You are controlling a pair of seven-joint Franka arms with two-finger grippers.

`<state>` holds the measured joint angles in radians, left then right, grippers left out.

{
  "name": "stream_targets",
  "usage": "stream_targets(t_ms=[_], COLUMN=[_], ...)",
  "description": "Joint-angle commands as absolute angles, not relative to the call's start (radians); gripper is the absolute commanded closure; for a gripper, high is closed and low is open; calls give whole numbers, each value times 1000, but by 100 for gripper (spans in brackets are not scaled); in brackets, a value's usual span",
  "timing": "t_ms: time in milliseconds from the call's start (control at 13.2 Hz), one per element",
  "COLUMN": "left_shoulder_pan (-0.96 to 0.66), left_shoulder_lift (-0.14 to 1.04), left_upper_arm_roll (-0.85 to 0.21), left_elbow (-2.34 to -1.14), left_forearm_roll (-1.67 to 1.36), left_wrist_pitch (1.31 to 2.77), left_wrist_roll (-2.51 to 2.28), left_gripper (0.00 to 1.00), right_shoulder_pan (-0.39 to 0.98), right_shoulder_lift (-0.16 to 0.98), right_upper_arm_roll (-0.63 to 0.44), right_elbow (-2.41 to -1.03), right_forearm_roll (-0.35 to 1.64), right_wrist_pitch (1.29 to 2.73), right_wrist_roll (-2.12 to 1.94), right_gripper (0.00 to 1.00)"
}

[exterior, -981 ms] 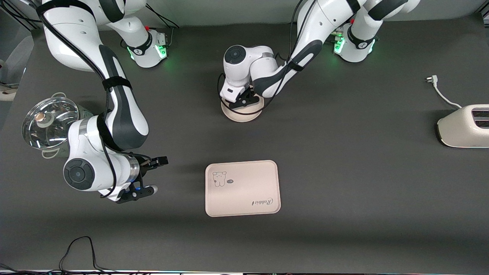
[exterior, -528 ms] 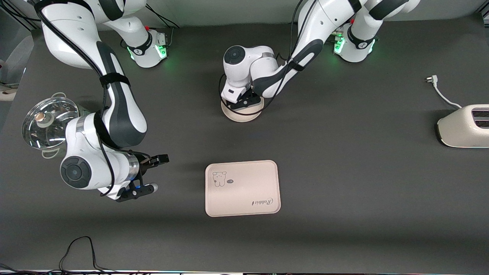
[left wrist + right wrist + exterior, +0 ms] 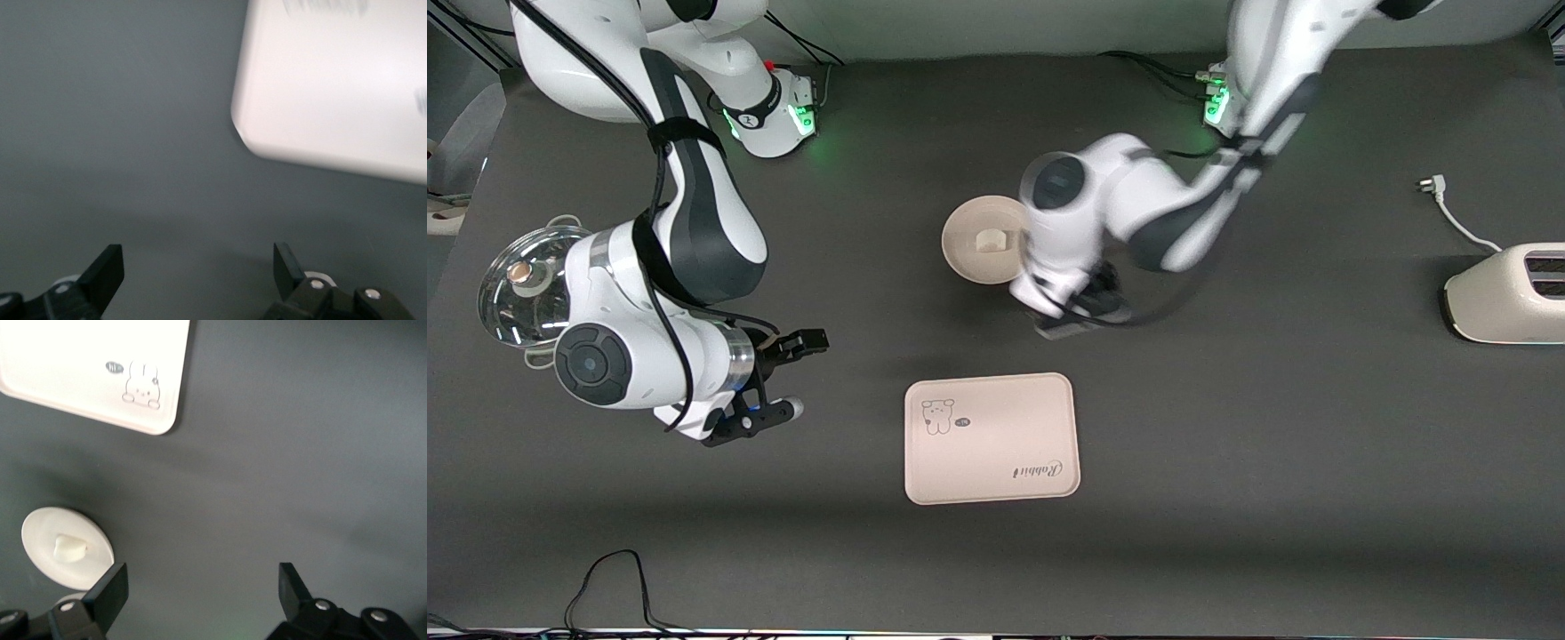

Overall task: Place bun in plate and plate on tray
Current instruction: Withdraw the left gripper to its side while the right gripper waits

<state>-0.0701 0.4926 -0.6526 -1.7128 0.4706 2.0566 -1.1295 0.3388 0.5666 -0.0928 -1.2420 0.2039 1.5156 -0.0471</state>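
The white bun (image 3: 989, 239) lies in the round cream plate (image 3: 961, 255) on the dark table. The pink rectangular tray (image 3: 1005, 418) with the bear drawing lies apart from the plate, nearer to the front camera. My left gripper (image 3: 1080, 309) is open and empty over the bare table beside the plate, between plate and tray. Its wrist view shows a corner of the tray (image 3: 333, 87) beyond my left gripper (image 3: 197, 267). My right gripper (image 3: 787, 373) is open and empty over the table toward the right arm's end. The right wrist view shows my right gripper (image 3: 200, 587), the plate (image 3: 40, 533), the bun (image 3: 69, 548) and the tray (image 3: 93, 367).
A pot with a glass lid (image 3: 538, 284) stands at the right arm's end of the table. A white toaster (image 3: 1507, 293) with its cord and plug (image 3: 1436, 187) stands at the left arm's end. A black cable (image 3: 614, 578) lies at the table's front edge.
My left gripper has come away from the plate and swung toward the tray and the left arm's end, leaving the bun showing in the plate. My right arm shifted slightly.
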Motion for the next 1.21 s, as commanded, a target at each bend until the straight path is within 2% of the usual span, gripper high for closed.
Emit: stream_targets(t_ms=[0, 226, 377, 679, 906, 1057, 1132], left_shoulder_pan=[105, 225, 309, 455, 585, 614, 592], left_shoulder_lift=[440, 419, 379, 344, 310, 263, 236], left_upper_arm_roll=[-670, -669, -675, -673, -670, -658, -605], left_elbow=[-1666, -1560, -1537, -1525, -1532, -1549, -1552], left_forearm_roll=[448, 456, 430, 379, 302, 284, 264], left_wrist_pitch=[1943, 1798, 1738, 1741, 1727, 1686, 1668], left_wrist_roll=[-900, -668, -501, -334, -146, -68, -64], left_gripper=[0, 0, 0, 0, 0, 0, 0], right_shoulder_pan=[339, 334, 334, 336, 357, 400, 429], right_shoulder_lift=[531, 519, 497, 468, 376, 298, 258], right_upper_arm_roll=[-103, -106, -107, -107, -101, -103, -103], right_elbow=[-1272, -1270, -1279, -1307, -1483, -1671, -1757], right_forearm_roll=[218, 207, 206, 207, 265, 337, 339], right_wrist_pitch=[1467, 1456, 1445, 1410, 1469, 1585, 1648], right_wrist_roll=[-44, -66, -57, -66, -63, -64, -58], right_gripper=[0, 0, 0, 0, 0, 0, 0])
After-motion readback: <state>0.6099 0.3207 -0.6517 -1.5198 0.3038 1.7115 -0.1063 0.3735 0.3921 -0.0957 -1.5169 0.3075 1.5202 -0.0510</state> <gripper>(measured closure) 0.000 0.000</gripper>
